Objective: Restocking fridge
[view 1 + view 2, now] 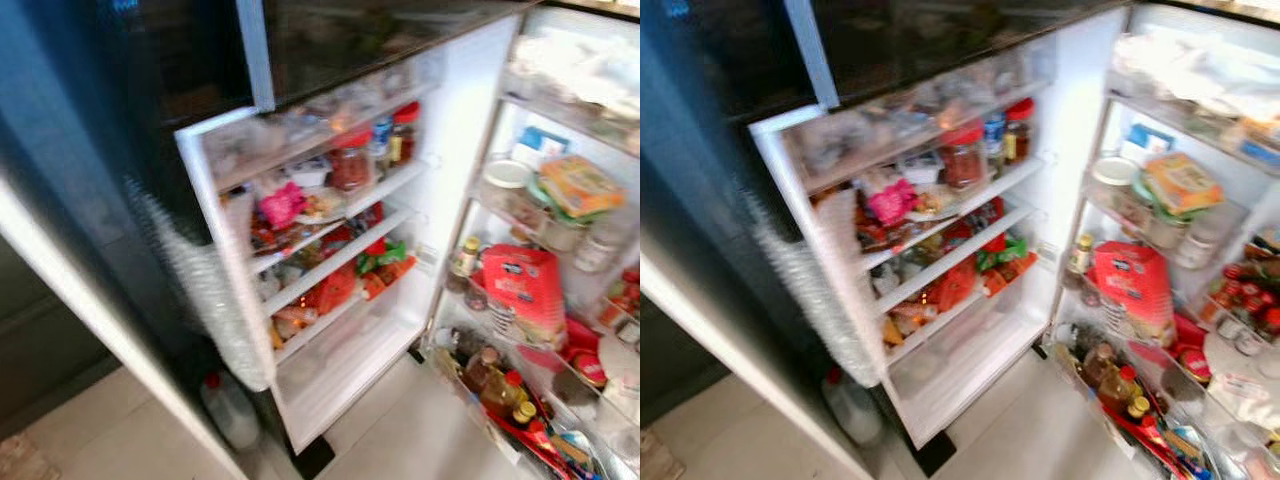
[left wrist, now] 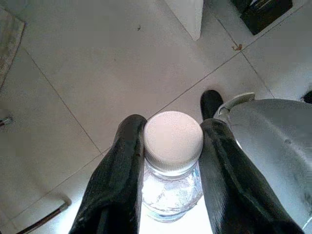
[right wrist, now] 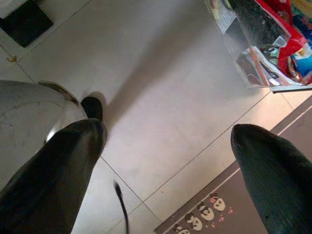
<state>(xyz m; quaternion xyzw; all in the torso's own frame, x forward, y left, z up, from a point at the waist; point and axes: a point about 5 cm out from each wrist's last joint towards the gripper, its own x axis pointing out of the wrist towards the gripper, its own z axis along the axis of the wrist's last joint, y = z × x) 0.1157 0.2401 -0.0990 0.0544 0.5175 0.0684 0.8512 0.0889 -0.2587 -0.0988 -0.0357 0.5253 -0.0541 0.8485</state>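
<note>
Beside the open fridge [image 1: 440,150], left hand [image 2: 168,161] clamps a clear bottle [image 2: 173,190] below its white cap [image 2: 173,139]: thin, slippery, probably crushable. Right hand [image 3: 168,146] gapes empty.

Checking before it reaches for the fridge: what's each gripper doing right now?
Left gripper: fingers closed on a clear bottle just below its white cap.
Right gripper: fingers open, holding nothing, above the floor.

Head eyes face down into open fridge [image 1: 330,250]; wrist cameras look down at floor [image 3: 161,97].
</note>
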